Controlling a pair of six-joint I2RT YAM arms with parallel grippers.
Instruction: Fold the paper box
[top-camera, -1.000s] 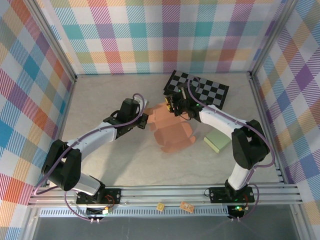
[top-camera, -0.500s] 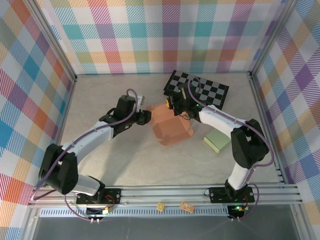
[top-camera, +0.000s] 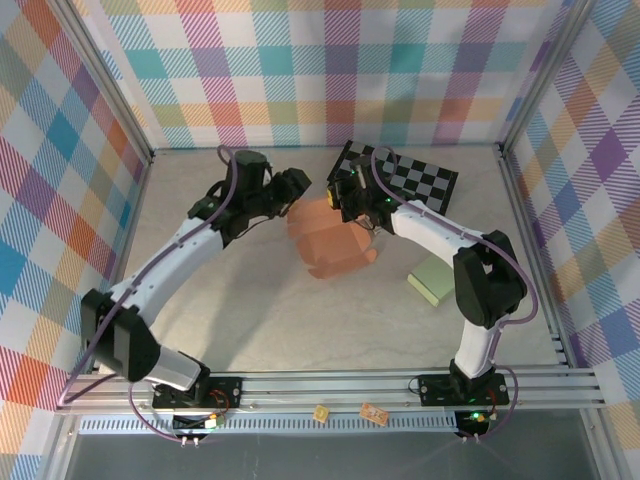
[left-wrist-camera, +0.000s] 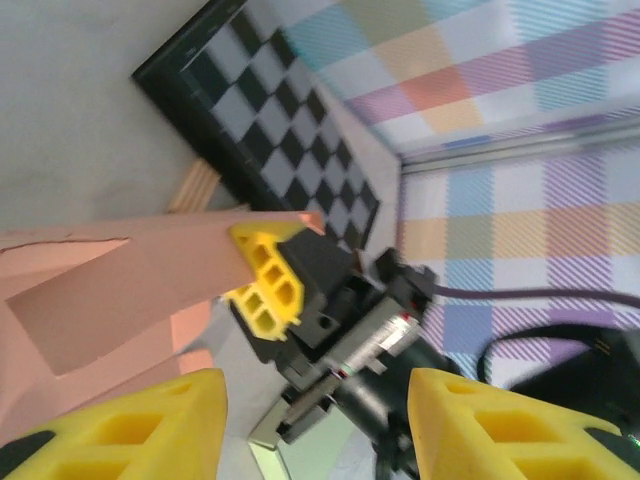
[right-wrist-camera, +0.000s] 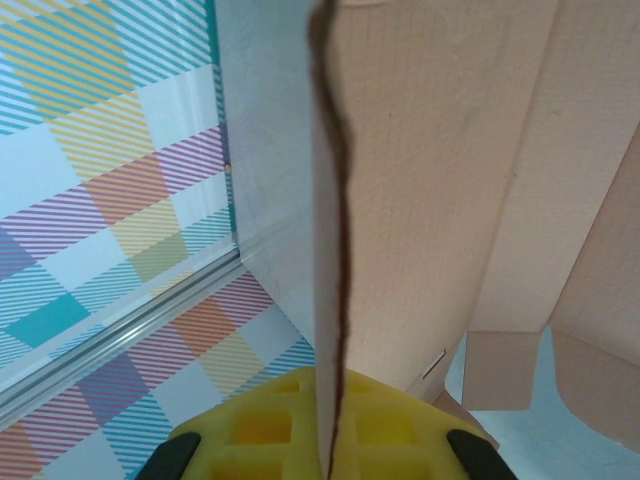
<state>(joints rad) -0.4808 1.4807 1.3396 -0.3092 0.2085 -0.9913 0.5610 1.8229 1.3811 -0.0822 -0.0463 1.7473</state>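
The paper box (top-camera: 330, 245) is a salmon cardboard blank, partly folded, standing up off the table mid-back. My right gripper (top-camera: 345, 200) is shut on its upper flap. In the right wrist view the flap's edge (right-wrist-camera: 330, 200) runs straight down between the yellow pads (right-wrist-camera: 250, 430) of that gripper (right-wrist-camera: 335, 410). My left gripper (top-camera: 295, 183) hovers just left of the box's top, apart from it. In the left wrist view this gripper (left-wrist-camera: 315, 395) is open with nothing between its fingers, and it looks at the box flap (left-wrist-camera: 110, 290) pinched by a right finger (left-wrist-camera: 265, 285).
A black-and-white checkerboard (top-camera: 415, 180) lies at the back right, right behind the right gripper. A pale green pad (top-camera: 435, 282) rests on the table right of the box. Plaid walls and metal rails close in the table.
My left gripper let go, opened and swung up and back from the box's left side. The right gripper closed on the flap and barely moved.
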